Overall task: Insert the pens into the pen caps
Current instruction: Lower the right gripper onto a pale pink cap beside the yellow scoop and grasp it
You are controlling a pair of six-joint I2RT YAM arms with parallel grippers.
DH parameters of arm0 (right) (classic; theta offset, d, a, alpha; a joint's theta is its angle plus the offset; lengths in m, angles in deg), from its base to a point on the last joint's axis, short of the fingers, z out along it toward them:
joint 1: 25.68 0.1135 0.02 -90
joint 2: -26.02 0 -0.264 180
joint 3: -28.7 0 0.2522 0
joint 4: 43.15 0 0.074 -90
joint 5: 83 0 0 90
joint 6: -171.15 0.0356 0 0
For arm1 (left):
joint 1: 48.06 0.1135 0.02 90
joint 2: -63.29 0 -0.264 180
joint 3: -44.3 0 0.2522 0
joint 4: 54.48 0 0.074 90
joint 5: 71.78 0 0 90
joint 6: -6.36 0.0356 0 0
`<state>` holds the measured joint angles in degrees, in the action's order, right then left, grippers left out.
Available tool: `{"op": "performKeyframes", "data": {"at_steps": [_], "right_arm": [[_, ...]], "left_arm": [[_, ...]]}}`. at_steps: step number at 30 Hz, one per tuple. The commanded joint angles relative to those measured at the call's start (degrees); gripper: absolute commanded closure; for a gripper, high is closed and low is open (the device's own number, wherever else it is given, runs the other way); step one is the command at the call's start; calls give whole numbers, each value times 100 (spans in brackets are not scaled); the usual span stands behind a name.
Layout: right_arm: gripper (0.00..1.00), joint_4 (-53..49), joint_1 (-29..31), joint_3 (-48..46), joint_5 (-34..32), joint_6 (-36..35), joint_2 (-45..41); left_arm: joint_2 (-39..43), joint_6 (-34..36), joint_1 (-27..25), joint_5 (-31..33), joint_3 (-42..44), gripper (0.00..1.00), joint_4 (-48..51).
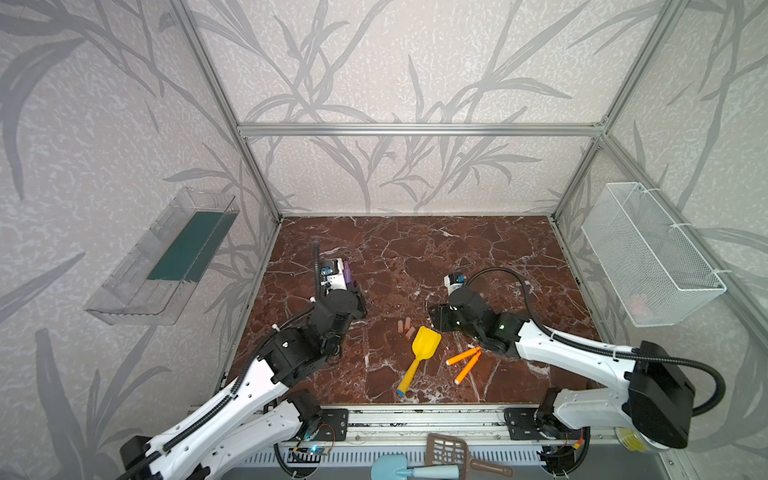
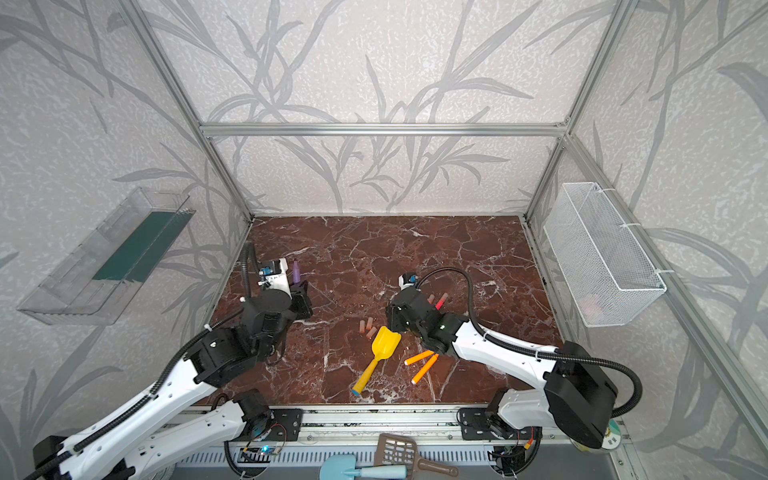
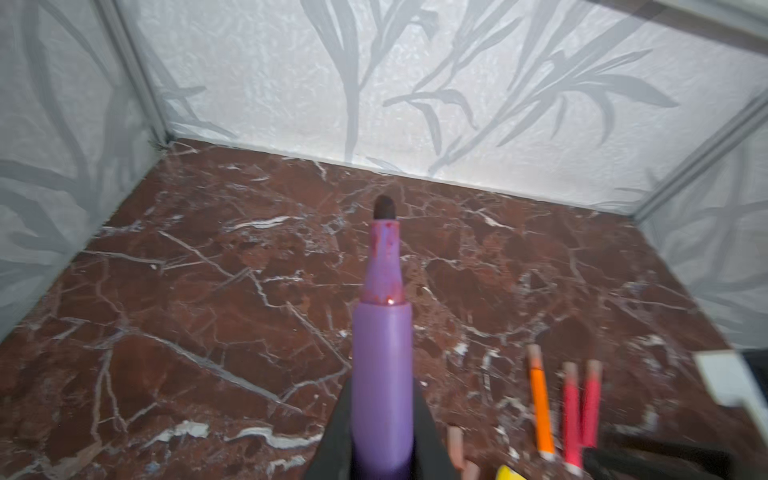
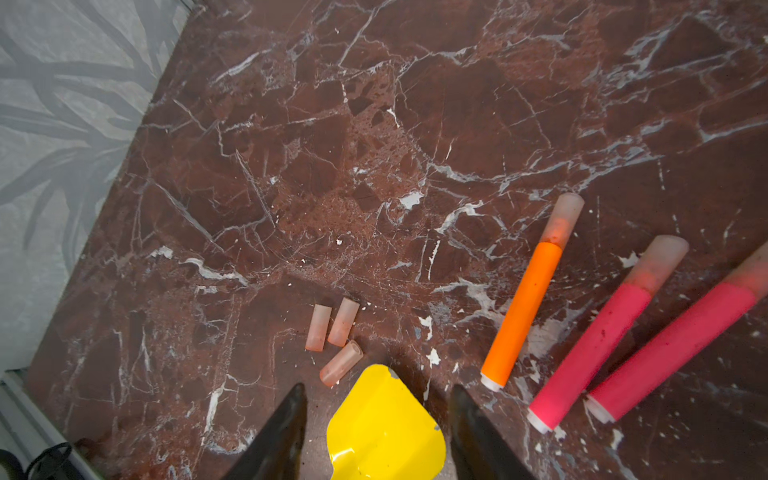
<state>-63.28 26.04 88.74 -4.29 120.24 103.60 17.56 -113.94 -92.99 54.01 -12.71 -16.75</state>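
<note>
Purple pen (image 3: 381, 353) clamped in L gripper (image 3: 382, 399), lower centre of frame — R gripper (image 4: 378, 390) jaws apart over yellow shovel (image 4: 386, 428), three loose caps (image 4: 343, 322) beside.

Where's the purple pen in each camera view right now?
Both top views: purple pen, left of centre.
Left wrist: middle of the picture, clamped in the left gripper.
Right wrist: not in it.
Shared landmark: yellow shovel, in all four views.

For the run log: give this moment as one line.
left hand: shut on purple pen, uncapped | right hand: open near yellow shovel | loose caps: three by shovel | capped pens: three
</note>
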Motion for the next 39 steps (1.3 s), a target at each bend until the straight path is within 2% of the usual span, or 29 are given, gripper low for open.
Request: {"op": "performKeyframes", "data": {"at_steps": [1,6,11,21,23,28,34,39], "right_arm": [[47,-415,122,467,-182,-426,518],[53,-993,275,1507,-111,-729,1737],[55,-917,321,1848,88,-729,2426],[56,-1167,608,2498,-125,-743,3026],[59,-1125,653,2532,-138,-762,3051],[69,-1287,655,2850,-143,-780,3342],[72,-1614,830,3209,-293,-729,3706],[72,-1670,864,3264,-312,-701,3788]], "left_arm": [[-102,337,27,738,478,100,-589],[-361,541,26,750,633,100,-1043],[-433,605,25,850,602,100,-1043],[-59,404,52,1026,712,100,-856],[-12,321,103,1036,712,100,-777],[119,157,397,752,781,100,-711],[222,-87,815,332,862,100,-609],[230,-81,877,239,844,100,-577]]}}
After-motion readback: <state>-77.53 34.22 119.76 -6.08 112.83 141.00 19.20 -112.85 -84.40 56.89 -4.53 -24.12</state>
